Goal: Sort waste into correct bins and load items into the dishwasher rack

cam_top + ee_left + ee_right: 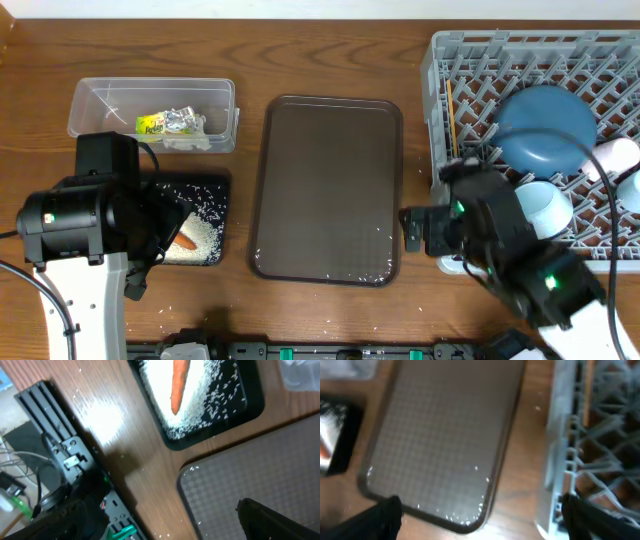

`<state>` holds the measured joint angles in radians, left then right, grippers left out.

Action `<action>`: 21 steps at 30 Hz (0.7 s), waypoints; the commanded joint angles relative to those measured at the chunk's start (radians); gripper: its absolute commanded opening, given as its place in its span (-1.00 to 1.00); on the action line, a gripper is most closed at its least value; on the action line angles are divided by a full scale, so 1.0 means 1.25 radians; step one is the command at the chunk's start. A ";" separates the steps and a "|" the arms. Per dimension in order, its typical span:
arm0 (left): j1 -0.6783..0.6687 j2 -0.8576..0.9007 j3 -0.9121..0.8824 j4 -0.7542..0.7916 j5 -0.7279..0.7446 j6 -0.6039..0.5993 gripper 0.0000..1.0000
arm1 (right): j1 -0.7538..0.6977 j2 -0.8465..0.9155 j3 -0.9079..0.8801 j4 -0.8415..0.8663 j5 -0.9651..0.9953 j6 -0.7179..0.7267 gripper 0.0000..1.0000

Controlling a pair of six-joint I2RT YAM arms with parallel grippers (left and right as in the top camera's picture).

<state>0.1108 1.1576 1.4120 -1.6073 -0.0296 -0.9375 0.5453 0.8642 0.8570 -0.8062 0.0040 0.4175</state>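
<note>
The black tray [218, 190] holds a heap of white rice [203, 236] with the orange carrot [185, 240] on it; the carrot also shows in the left wrist view [179, 382]. The clear tub [88, 98] holds the yellow-green wrapper [153, 124] and the tissue [192, 138]. The grey rack [470, 60] holds the dark blue bowl [545, 128], cups [542, 205] [612, 158] and chopsticks [452, 120]. My left gripper [160, 530] is open and empty over the table by the black tray's front. My right gripper [485, 522] is open and empty between the brown tray and the rack.
The brown serving tray [330, 180] lies in the middle with a few rice grains along its front edge [470, 520]. Loose grains lie on the table in front of the black tray [170, 310]. Black equipment runs along the table's front edge [55, 435].
</note>
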 commanded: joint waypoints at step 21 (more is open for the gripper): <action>0.002 0.000 -0.001 -0.012 -0.009 0.008 0.96 | -0.243 -0.687 -0.559 0.527 -0.118 -0.124 0.99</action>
<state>0.1104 1.1576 1.4113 -1.6077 -0.0296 -0.9379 0.2901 0.0170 0.1986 -0.1852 -0.1352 0.2413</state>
